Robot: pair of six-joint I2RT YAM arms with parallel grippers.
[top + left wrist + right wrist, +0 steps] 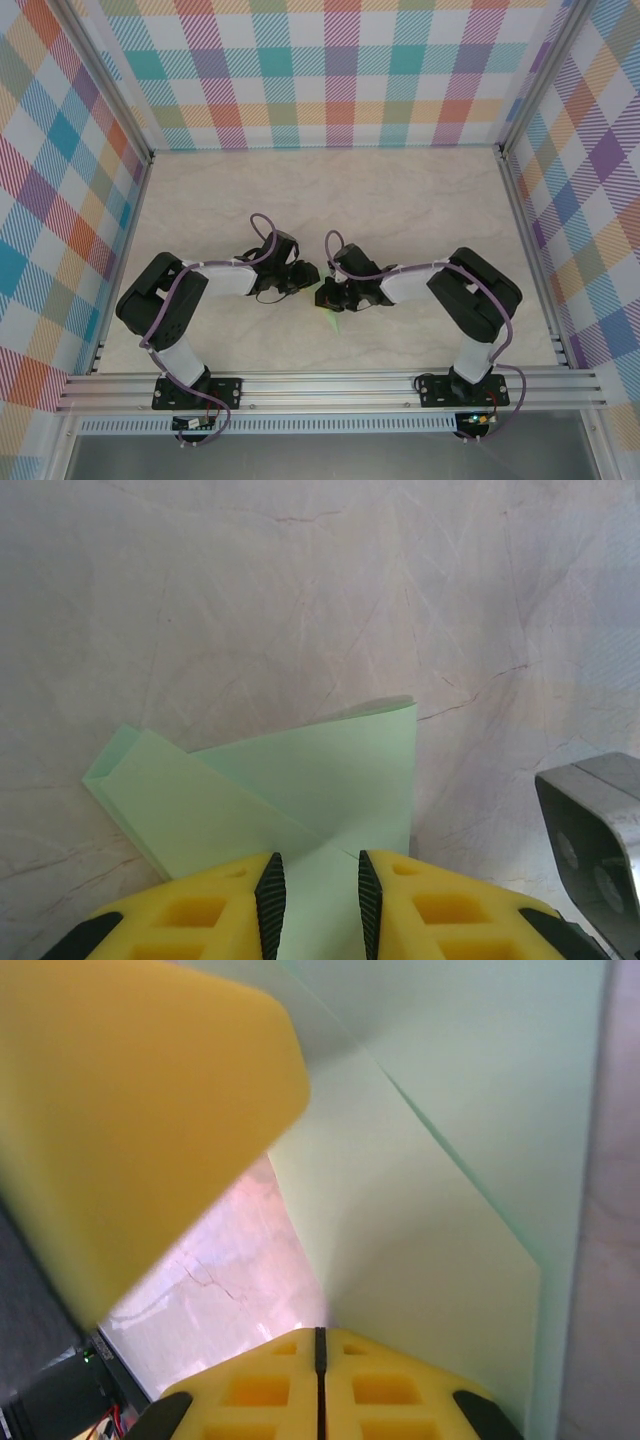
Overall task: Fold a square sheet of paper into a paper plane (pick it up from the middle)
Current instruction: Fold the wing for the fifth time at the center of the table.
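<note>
Here the pale-green sheet (300, 770) sits low between my two arms, near the front of the tabletop (300, 580). It is already part-folded: one flap (190, 810) is turned across it and a looped edge stands up at the far side. My right tool (320, 1335) is closed, its two pads meeting in a thin line just where a crease in the paper runs down to them. I judge it is sliding along the fold there, to press the crease while the other arm steadies the sheet. My left tool (318, 865) is slightly open, its fingers apart with paper showing in the gap between them. From the wrist view it seems to straddle the sheet rather than clamp it, probably to steady or press the layers. The two tools work close together, and one left finger (130, 1110) looms just beside the paper in my right wrist view. The plane is far from done: there is a sharp nose but no centre crease yet.
</note>
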